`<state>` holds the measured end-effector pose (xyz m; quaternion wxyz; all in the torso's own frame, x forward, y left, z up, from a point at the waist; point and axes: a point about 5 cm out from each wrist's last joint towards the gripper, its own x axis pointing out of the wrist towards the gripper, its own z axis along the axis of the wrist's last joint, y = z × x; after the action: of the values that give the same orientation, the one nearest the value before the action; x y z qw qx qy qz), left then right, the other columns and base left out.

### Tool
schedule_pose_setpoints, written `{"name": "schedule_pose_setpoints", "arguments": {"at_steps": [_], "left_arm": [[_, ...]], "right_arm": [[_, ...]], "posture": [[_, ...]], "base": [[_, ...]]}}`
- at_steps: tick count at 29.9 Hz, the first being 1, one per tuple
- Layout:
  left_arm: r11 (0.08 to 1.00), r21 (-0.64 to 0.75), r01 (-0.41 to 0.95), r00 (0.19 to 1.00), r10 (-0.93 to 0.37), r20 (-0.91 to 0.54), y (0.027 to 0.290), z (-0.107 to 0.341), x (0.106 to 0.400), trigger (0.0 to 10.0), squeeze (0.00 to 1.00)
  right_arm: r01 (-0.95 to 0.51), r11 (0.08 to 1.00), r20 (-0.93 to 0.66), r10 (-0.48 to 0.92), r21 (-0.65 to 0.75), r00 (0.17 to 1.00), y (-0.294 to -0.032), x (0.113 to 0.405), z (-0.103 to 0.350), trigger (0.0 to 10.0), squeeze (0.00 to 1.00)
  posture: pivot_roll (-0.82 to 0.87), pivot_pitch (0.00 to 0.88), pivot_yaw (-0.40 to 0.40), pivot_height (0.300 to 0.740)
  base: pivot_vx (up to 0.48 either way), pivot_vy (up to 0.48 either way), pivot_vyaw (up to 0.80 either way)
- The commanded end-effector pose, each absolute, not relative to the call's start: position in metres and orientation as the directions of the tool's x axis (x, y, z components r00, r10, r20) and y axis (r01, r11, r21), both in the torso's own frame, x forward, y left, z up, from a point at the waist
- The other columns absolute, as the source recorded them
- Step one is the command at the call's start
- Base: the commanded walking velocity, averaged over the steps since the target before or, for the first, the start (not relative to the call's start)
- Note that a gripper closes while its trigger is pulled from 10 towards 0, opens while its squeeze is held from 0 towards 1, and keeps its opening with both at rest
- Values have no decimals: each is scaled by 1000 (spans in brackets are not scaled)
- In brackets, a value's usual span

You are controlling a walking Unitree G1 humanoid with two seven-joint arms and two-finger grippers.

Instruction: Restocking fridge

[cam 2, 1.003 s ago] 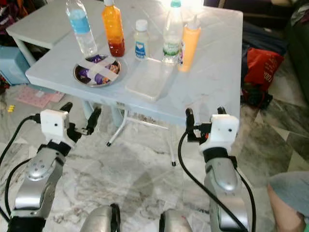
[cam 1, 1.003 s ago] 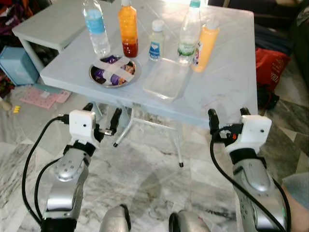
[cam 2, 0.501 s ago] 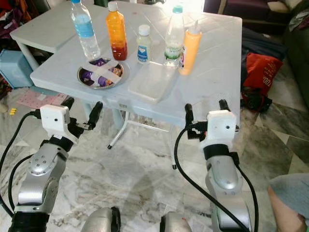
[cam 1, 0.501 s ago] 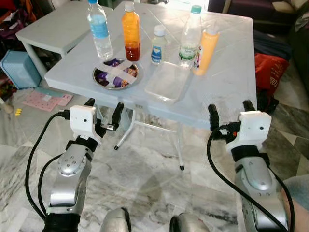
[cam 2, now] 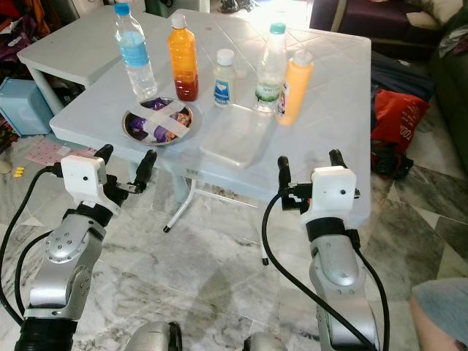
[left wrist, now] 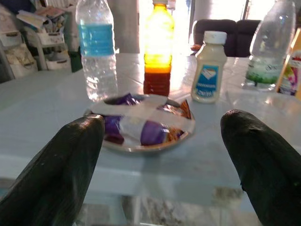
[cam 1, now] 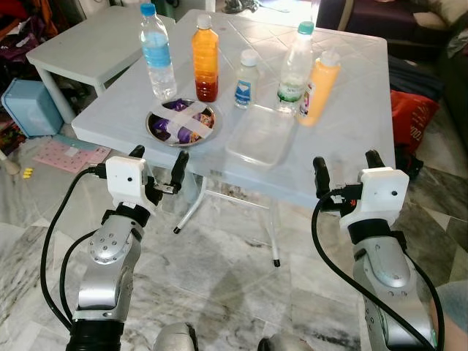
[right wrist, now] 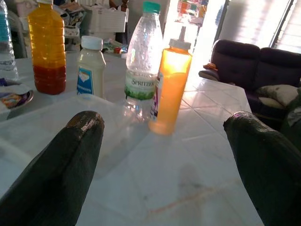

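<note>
Closer now — table with bottles, plate; left gripper, right gripper raised, spread wide, empty.

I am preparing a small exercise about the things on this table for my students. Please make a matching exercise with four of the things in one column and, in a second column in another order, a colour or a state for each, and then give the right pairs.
Things:
1. tall water bottle
2. squeeze bottle
3. metal plate
4. clear tray

Descriptions:
A. lies flat and see-through, in front of the bottles
B. has a blue cap and a blue label
C. holds purple snack packets under strips of tape
D. orange-yellow, with a pointed white nozzle

Right pairs: 1-B, 2-D, 3-C, 4-A
</note>
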<state>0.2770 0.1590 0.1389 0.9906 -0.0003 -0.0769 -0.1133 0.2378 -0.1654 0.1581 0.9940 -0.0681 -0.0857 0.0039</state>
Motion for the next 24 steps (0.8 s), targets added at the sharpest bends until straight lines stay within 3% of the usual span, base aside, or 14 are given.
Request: {"name": "schedule_pose_setpoints", "arguments": {"at_steps": [1, 24], "left_arm": [[974, 27, 223, 962, -225, 155, 159, 140, 278, 10000, 0], [971, 36, 237, 958, -240, 159, 156, 141, 280, 10000, 0]], "right_arm": [[-2, 990, 168, 26, -142, 985, -165, 238, 158, 10000, 0], [-39, 994, 125, 52, -107, 991, -162, 239, 151, 10000, 0]], "posture": [[-86, 60, 10, 740], [-84, 62, 9, 740]], "base": [[319, 0, 0], [340, 0, 0]]}}
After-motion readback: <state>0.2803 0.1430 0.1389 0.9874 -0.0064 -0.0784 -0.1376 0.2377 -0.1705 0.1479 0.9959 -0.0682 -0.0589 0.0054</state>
